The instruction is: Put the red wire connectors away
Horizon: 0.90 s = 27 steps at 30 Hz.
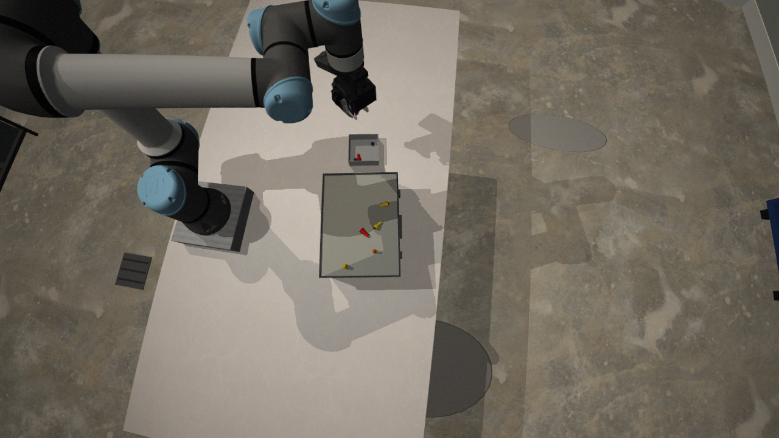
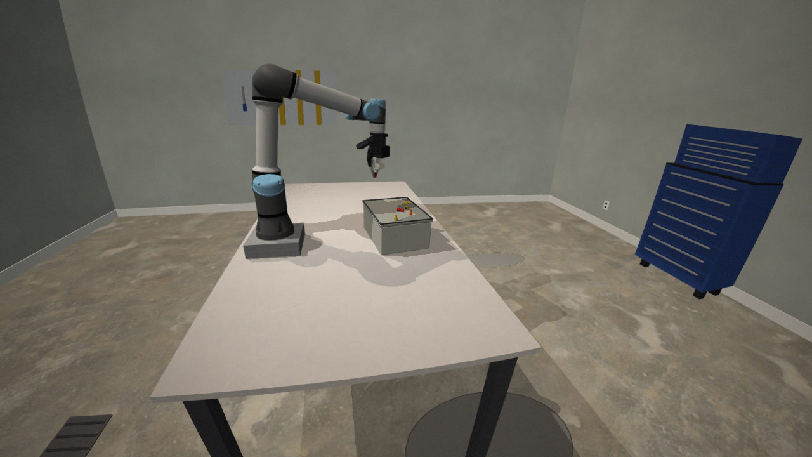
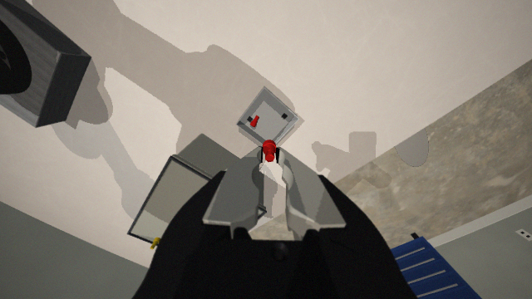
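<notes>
My gripper (image 1: 355, 112) is shut on a red wire connector (image 3: 268, 150) and hangs high above the table, beyond the steel junction box (image 1: 363, 149). The gripper also shows in the side view (image 2: 374, 168). The box is open on top and holds one red connector (image 1: 358, 157), also seen in the wrist view (image 3: 254, 120). The tool case (image 1: 359, 224) stands just in front of the box. One red connector (image 1: 363, 232) lies on its lid, with yellow connectors (image 1: 377, 224) and an orange one (image 1: 374, 250).
The arm's grey base block (image 1: 213, 224) sits left of the tool case. The table's right edge runs close to the case and the box. A blue drawer cabinet (image 2: 712, 207) stands by the right wall.
</notes>
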### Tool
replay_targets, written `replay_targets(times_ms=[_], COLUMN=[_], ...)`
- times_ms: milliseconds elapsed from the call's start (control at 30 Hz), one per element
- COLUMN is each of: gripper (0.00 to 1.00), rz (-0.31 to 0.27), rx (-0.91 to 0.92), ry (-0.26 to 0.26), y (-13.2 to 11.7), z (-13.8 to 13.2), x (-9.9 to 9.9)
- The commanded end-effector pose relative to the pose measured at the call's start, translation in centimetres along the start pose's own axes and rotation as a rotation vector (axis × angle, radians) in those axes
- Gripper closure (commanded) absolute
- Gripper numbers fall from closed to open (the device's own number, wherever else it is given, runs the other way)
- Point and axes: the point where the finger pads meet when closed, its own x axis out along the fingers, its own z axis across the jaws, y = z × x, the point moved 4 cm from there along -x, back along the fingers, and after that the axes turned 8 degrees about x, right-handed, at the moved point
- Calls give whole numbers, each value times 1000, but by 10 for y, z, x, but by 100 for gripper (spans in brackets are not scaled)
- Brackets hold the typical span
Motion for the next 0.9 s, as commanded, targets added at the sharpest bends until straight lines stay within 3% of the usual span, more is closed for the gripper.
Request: replay_targets(times_ms=[0,433,567,733,800,867], gripper=[100,100,100,100,100,100], rz=[0,0,0,0,0,0], rx=[0,0,0,0,0,0], ry=[-1,-1,-1,-1,-1,-1], y=[0,0,0,0,0,0], z=[1,1,1,1,1,1], x=[-1,6,21,54,54,70])
